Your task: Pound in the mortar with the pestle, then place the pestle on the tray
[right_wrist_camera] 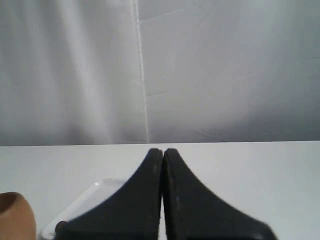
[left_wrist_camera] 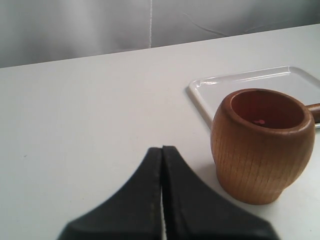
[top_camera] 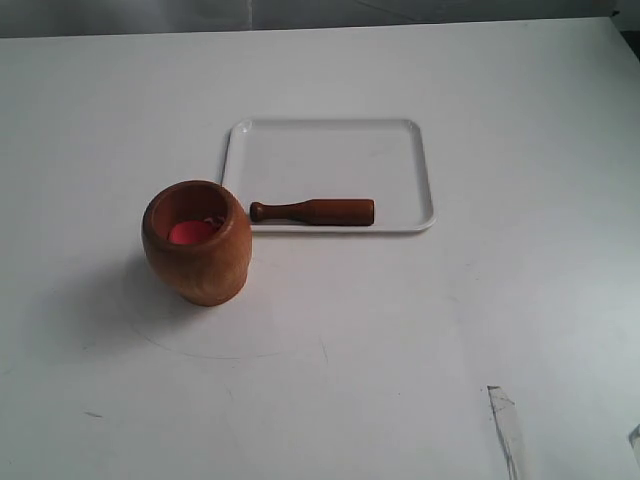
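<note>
The light brown wooden mortar [top_camera: 197, 243] stands upright on the white table, red-pink stuff inside it. Just behind and right of it lies the white tray [top_camera: 330, 150]. The dark reddish-brown pestle [top_camera: 312, 211] rests flat along the tray's near edge, thick end to the right. Neither arm shows in the exterior view. In the left wrist view my left gripper [left_wrist_camera: 162, 148] is shut and empty, short of the mortar [left_wrist_camera: 262, 145], with the tray [left_wrist_camera: 240, 82] behind it. My right gripper [right_wrist_camera: 163, 150] is shut and empty too; the mortar's edge [right_wrist_camera: 15, 215] and a tray corner [right_wrist_camera: 92, 195] show beside it.
White tabletop [top_camera: 330, 380] all round, with a grey-white backdrop behind it. A faint mark or strip [top_camera: 505, 425] lies near the front right of the table.
</note>
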Motion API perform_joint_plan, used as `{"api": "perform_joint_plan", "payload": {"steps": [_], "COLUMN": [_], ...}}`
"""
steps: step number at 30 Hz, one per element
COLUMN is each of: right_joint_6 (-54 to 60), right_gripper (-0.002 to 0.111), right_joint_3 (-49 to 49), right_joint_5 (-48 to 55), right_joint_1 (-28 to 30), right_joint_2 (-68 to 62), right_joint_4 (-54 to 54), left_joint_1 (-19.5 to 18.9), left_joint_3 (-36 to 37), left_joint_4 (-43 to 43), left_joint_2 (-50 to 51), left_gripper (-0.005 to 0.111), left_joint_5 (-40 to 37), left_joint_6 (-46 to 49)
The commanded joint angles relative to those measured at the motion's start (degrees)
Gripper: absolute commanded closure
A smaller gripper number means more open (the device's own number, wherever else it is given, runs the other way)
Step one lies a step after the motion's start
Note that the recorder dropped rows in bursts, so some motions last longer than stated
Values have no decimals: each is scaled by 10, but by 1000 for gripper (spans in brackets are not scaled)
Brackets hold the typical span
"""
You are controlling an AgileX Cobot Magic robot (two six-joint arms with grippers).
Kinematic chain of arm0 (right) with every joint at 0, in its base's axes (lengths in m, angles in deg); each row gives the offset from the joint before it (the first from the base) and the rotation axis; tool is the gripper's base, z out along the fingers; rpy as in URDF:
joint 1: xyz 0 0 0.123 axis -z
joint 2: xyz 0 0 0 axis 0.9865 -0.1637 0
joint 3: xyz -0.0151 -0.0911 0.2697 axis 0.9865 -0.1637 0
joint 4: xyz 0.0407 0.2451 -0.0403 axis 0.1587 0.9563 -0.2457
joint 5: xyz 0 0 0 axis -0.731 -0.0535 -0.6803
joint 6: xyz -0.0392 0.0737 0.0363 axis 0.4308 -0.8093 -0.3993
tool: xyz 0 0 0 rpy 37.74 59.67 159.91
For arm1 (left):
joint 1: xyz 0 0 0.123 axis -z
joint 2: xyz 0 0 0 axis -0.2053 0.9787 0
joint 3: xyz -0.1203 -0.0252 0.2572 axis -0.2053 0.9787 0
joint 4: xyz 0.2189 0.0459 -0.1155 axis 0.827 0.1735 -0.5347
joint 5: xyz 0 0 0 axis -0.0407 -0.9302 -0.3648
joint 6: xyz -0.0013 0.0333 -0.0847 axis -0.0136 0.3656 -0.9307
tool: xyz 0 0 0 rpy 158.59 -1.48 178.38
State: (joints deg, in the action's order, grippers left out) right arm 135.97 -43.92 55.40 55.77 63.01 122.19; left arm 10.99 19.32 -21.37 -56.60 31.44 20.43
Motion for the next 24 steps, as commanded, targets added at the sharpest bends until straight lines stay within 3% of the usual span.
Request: {"api": "perform_joint_plan", "payload": {"steps": [1, 15, 19, 24], "right_joint_6": [5, 8, -58, -299], "right_gripper": [108, 108, 108, 108], "right_joint_3": [-2, -2, -2, -2], "right_joint_5": [25, -25, -10, -8], "right_joint_1": [62, 62, 62, 62], "right_joint_2": [3, 3, 3, 3], "right_joint_4": [-15, -44, -162, -397], "left_joint_1": [4, 4, 4, 4], "left_joint_3": [0, 0, 0, 0], "left_joint_4": [-4, -4, -4, -4], "left_joint_2": [-1, -1, -1, -1], "left_gripper": [107, 107, 107, 107], "left_joint_5": [2, 2, 2, 2], "left_joint_6": [-5, -5, -5, -5]}}
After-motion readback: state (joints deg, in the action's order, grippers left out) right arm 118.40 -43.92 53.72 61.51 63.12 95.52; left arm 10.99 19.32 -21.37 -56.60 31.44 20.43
